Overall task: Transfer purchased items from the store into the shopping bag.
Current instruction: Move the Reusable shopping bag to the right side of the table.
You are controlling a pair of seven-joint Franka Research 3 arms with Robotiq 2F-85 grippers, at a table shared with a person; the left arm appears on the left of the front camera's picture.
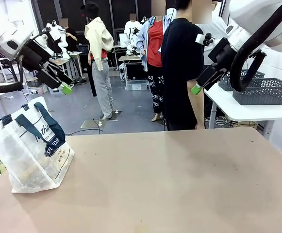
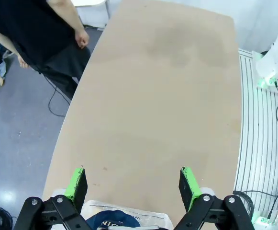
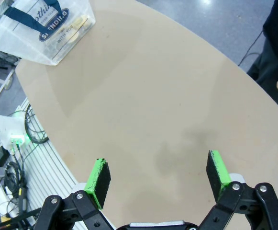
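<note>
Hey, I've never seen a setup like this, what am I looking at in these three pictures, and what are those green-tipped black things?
These are three cameras on one two-armed robot at a tan table. The front view looks across the table toward a person in black standing at the far side. Each white arm ends in a black claw with green pads: the left claw hangs high on the picture's left, the right claw high on the right. The other two pictures come from cameras on the wrists, looking down past each claw's own fingers: the left claw and the right claw. Both are open and hold nothing. On the table stands a whitish shopping bag with navy handles, near the left side. Grey mesh baskets sit on a white side table behind the right arm.
</note>
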